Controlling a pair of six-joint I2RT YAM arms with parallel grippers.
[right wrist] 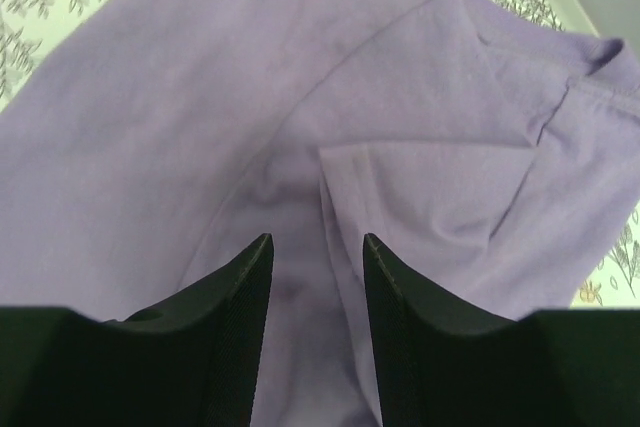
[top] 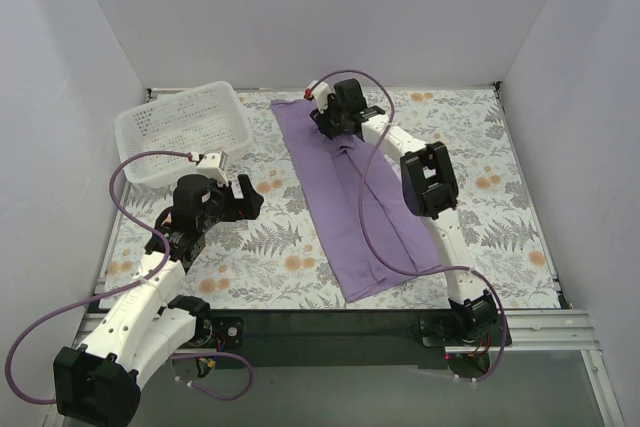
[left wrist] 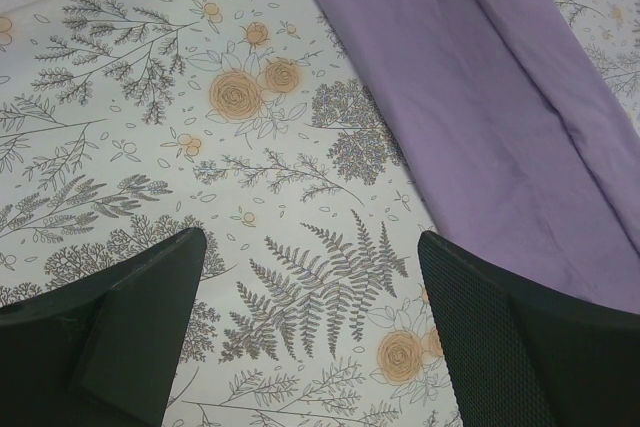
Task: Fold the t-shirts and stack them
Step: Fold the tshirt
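Note:
A purple t-shirt (top: 345, 187) lies folded lengthwise into a long strip down the middle of the floral table. It also shows in the left wrist view (left wrist: 480, 97) and fills the right wrist view (right wrist: 300, 117). My right gripper (top: 330, 125) hovers over the shirt's far end, jaws open with a folded edge between them (right wrist: 317, 247), not gripping. My left gripper (top: 252, 197) is open and empty (left wrist: 310, 277) over bare cloth-covered table, left of the shirt.
A white plastic basket (top: 183, 132) stands at the back left. The floral tablecloth (top: 480, 177) covers the table. White walls close in the back and sides. The right arm's purple cable lies across the shirt.

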